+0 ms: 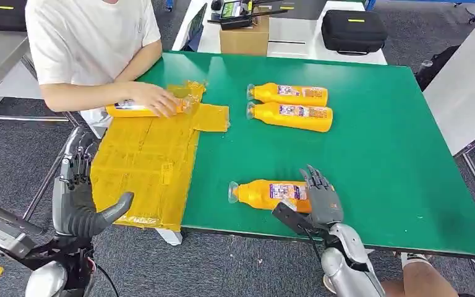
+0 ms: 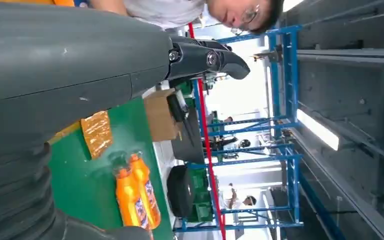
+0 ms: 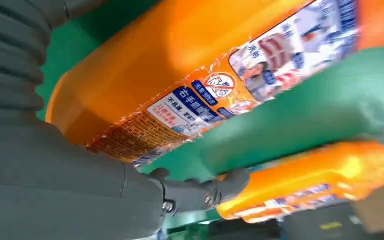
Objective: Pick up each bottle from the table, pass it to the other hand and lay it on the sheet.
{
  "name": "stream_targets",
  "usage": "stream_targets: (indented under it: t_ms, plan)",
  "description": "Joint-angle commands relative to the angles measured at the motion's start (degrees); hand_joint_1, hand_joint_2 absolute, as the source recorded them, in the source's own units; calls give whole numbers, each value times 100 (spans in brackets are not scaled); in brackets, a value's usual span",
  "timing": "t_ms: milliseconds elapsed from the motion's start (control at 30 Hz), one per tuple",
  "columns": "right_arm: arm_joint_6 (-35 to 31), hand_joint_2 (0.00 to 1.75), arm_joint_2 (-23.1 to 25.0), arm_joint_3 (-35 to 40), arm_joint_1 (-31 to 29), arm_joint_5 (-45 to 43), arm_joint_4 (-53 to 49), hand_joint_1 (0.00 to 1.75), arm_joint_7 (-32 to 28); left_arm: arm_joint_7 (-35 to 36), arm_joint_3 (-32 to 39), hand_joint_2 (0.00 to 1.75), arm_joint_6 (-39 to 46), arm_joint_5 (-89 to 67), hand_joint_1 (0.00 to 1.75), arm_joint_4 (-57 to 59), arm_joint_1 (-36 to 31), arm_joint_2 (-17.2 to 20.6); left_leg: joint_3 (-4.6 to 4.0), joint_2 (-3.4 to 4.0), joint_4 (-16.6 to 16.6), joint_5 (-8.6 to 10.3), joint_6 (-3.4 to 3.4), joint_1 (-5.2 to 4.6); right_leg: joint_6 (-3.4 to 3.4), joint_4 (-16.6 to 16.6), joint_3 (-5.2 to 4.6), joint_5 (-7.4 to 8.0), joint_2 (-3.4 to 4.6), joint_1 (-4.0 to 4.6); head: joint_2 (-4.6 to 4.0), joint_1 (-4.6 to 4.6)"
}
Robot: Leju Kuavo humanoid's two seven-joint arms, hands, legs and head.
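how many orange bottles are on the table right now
4. One lies on the yellow sheet under a person's hand; two lie side by side mid-table; one lies at the near edge by the right robot hand.

Four orange bottles lie on their sides: one (image 1: pixel 271 194) near the table's front edge, two (image 1: pixel 289 94) (image 1: pixel 292 116) side by side farther back, one (image 1: pixel 137 109) apparently resting on the yellow sheet (image 1: pixel 145 167).

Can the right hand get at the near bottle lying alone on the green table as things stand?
Probably yes. The right hand is already at the base end of the near bottle, fingers apart over it, and nothing lies between them on the green table.
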Motion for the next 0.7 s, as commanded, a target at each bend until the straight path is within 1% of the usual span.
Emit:
stream_targets:
  t_ms: [33,67,100,133,200,267,367,400,433,467,500,533,567,600,633,700]
  plan:
    - [49,175,-62,204,-330,213,939,0,310,-4,46,175,24,-68,0,-73,265,-2,38,10,-6,-11,-6,6,-11,-10,36,-7,3,7,0,2]
    - [49,175,-62,204,-330,213,939,0,310,-4,46,175,24,-68,0,-73,265,-2,31,3,-4,-7,-5,5,-9,-8,29,-6,-3,6,2,0]
    - [63,175,-88,275,-334,352,916,0,405,-4,93,175,17,-72,0,-122,310,-26,42,1,-5,-9,-7,7,-14,-10,41,-9,-7,8,0,2]
    - [55,175,-94,293,-358,425,921,0,468,-6,143,175,-7,-60,0,-132,353,-47,31,-2,-4,-4,-5,5,-10,-10,30,-5,-6,6,2,2]
    - [43,175,-82,375,-473,685,963,0,637,21,279,175,-56,-55,0,-147,437,-102,39,9,-6,-7,-7,6,-13,-12,36,-4,4,7,2,4]
    - [41,175,-53,411,-526,769,923,0,671,24,325,175,-70,-48,0,-146,464,-119,40,13,-5,-8,-8,4,-13,-9,36,-4,8,5,2,2]
    - [348,175,-62,440,-549,583,862,0,527,27,338,175,-137,-81,0,-63,382,-149,33,5,-3,-4,-5,4,-10,-7,30,-2,2,5,2,2]
    - [485,175,-71,429,-545,388,932,0,383,43,303,175,-173,-117,0,10,330,-129,38,4,-3,-6,-8,5,-14,-7,36,-5,-2,7,2,2]
    - [515,175,-89,401,-497,238,949,99,283,38,287,175,-189,-111,0,54,315,-123,46,3,-6,-8,-9,5,-17,-7,43,-8,-4,8,2,0]
    - [502,175,-122,405,-429,182,955,127,217,44,271,175,-202,-116,0,88,323,-116,42,-5,-6,-2,-4,5,-10,-12,42,-4,-9,7,2,2]
    - [572,175,-126,342,-320,-107,907,155,-30,44,254,175,-219,-126,0,122,328,-100,52,-4,-11,-4,-6,7,-14,-17,52,-5,-11,9,2,0]
    - [672,175,-157,293,-215,-376,860,168,-216,34,230,175,-242,-116,0,175,323,-89,62,-5,-14,-6,-8,9,-17,-20,62,-8,-14,12,2,2]
    - [661,175,-186,304,-167,-405,842,168,-239,32,223,175,-243,-121,0,204,315,-86,59,-9,-12,-3,-4,6,-11,-18,58,-7,-18,8,2,2]
    - [803,175,-204,251,-79,-759,770,171,-457,31,201,175,-258,-114,0,260,292,-68,66,-10,-14,-4,-7,8,-14,-21,66,-7,-22,10,2,2]
    - [839,175,-247,262,-23,-936,706,173,-561,19,189,175,-249,-103,0,306,270,-72,62,-9,-13,-2,-6,4,-10,-17,57,-6,-19,5,2,2]
    - [832,175,-253,219,24,-1066,639,175,-642,3,178,175,-230,-107,0,334,247,-90,69,-12,-12,-5,-8,6,-11,-18,59,-6,-20,7,2,2]
